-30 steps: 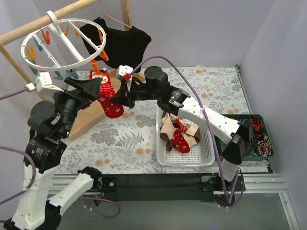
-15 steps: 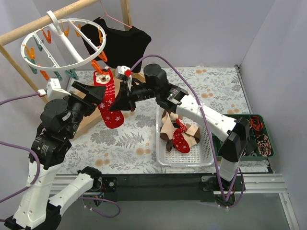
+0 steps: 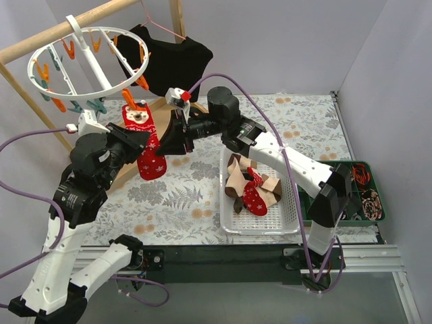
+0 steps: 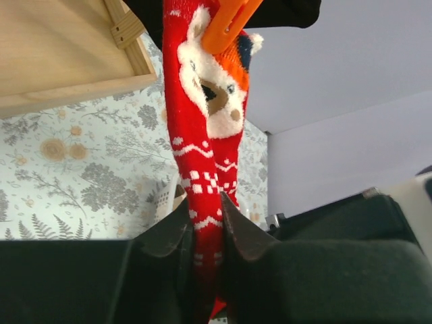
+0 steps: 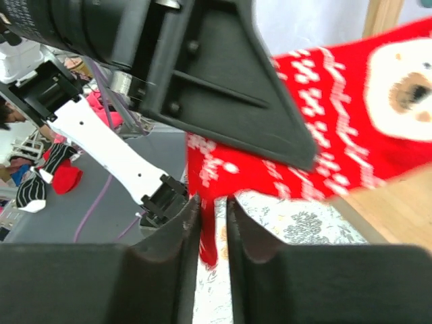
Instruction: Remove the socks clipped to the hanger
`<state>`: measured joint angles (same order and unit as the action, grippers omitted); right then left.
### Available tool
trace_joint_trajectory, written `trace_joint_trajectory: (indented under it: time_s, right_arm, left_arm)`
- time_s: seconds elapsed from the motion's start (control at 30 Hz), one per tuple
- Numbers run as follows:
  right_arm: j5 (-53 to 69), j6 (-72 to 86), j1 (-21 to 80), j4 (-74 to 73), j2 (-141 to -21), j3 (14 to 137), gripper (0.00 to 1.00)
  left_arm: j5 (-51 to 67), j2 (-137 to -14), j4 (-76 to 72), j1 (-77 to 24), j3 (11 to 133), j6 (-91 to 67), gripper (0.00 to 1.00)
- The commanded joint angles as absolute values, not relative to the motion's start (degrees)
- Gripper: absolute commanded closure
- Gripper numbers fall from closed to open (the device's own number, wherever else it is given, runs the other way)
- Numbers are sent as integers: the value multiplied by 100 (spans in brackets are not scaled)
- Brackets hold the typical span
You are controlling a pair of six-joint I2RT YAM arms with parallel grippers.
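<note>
Far left in the overhead view, the hanger (image 3: 32,67) hung from the wooden rack (image 3: 40,44), and only one red sock (image 3: 147,145) was clipped to it, dangling from an orange clip (image 3: 131,102) on the near rim. The left gripper (image 3: 138,138) had its jaws pinched tight on that sock's lower half. Just right of it, the right gripper (image 3: 172,138) was nosed in against the same sock, jaws down to a narrow slot. Whether any fabric was caught in it could not be told. Further right, the other socks (image 3: 253,185) lay in the white basket (image 3: 294,206).

The risk looked plain. The clip was biting the cuff, so a hard downward tug could swing or unhook the whole hanger rather than free the sock. With both claws crowded on one sock, they could also knock each other.

The left wrist camera showed what the overhead could not: the clip (image 4: 226,23) clamped on the bear-face cuff and the sock (image 4: 199,155) squeezed between the fingers (image 4: 165,233). The right wrist view showed the left arm's black housing and a red strip in its own gap (image 5: 212,202).
</note>
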<state>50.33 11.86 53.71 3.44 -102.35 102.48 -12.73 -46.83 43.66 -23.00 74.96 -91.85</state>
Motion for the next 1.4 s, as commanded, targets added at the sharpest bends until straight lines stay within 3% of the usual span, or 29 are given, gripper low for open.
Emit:
trace_joint_trajectory:
  time_s: [0.0,0.1,0.3,0.37,0.47,0.57,0.87,1.37]
  right_arm:
    - [5220,1878,5072,738,-10397,10440,71]
    - [5142,2231,4878,747,-10617,10669,62]
    - [4879,2242,4711,756,-11082,11398,40]
    - [4660,2136,4659,765,-11284,11794,29]
    - [4562,2136,4579,747,-11732,12540,21]
    - [4448,2083,4562,773,-12137,13120,20]
    - [3868,1907,4640,1888,-12269,12876,20]
    - [2875,1556,5159,2391,-12753,13385,20]
  left_arm:
    - [-1283,-4439,4307,-2285,7427,-9158,90]
    - [-1266,-4377,4237,-2285,7331,-9132,97]
    - [-1274,-4342,4175,-2285,7163,-9088,98]
    - [-1283,-4342,4184,-2285,7128,-9079,98]
    - [-1336,-4350,4157,-2285,7128,-8991,98]
    - [-1362,-4403,4113,-2285,7145,-8860,98]
    - [-1415,-4491,4025,-2285,7049,-8491,99]
    - [-1213,-4518,4008,-2285,7014,-8209,100]
